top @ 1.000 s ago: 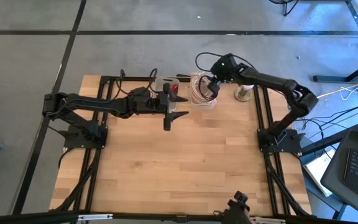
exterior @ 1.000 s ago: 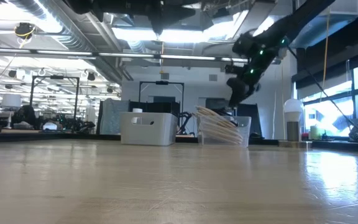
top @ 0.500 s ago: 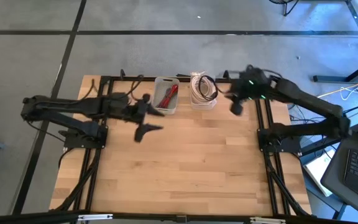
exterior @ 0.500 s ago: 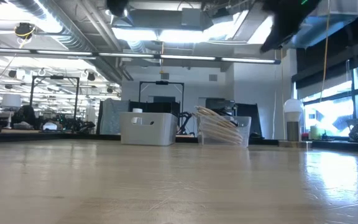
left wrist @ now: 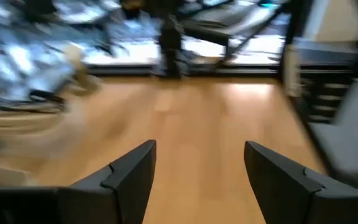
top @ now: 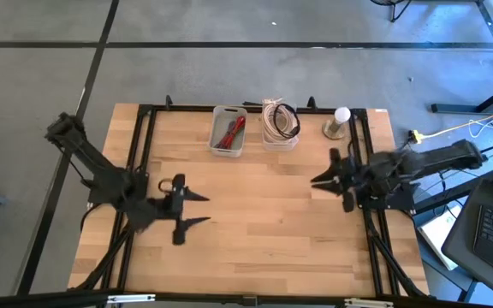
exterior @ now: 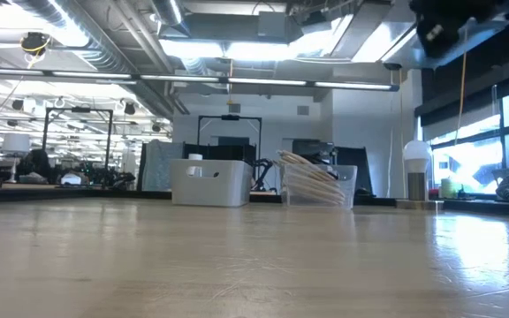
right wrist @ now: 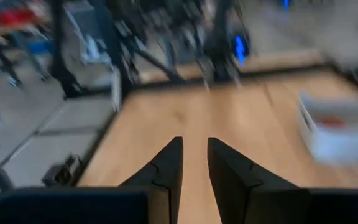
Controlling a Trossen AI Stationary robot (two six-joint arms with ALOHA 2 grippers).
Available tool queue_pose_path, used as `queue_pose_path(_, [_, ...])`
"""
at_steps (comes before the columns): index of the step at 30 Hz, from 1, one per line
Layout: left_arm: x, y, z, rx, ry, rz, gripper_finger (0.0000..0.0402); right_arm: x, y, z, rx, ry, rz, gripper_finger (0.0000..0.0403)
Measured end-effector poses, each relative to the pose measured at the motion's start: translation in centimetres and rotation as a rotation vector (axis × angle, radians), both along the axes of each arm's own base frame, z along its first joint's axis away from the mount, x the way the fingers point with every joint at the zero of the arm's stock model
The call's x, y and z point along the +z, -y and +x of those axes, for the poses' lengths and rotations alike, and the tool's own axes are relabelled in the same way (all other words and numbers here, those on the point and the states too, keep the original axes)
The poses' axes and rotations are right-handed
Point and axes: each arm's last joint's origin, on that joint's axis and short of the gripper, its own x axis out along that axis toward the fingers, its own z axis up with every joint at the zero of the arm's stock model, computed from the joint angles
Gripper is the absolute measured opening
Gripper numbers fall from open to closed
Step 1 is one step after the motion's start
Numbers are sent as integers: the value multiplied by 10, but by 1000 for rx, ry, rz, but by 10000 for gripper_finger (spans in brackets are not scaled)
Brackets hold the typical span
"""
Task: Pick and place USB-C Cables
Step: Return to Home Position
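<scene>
On the left side of the worktop (top: 255,231), your left pincer (top: 197,210) hangs wide open, holding nothing. The USB-C cables (top: 279,121) sit in two bins at the far edge. Your right pincer (top: 317,181) is nearly closed, empty.

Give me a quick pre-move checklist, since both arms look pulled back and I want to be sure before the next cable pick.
1. Left gripper open and empty: ok.
2. Right gripper empty, fingers nearly together: ok.
3. Both grippers away from the bins: ok.
4. Coloured cables inside white bin: ok.
5. Cream and black coils in clear bin: ok.
6. Cables left loose on the table: none seen, ok.
</scene>
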Motion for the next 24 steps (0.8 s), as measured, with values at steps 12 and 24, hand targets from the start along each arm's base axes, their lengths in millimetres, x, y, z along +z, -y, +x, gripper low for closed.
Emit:
queue_pose_path(12, [-95, -40, 16, 107, 5, -14, 98, -69, -13, 27, 46, 173, -150, 27])
queue_pose_path(24, [-141, -103, -1, 21, 111, -54, 1, -98, 6, 26, 4, 132, -235, 2])
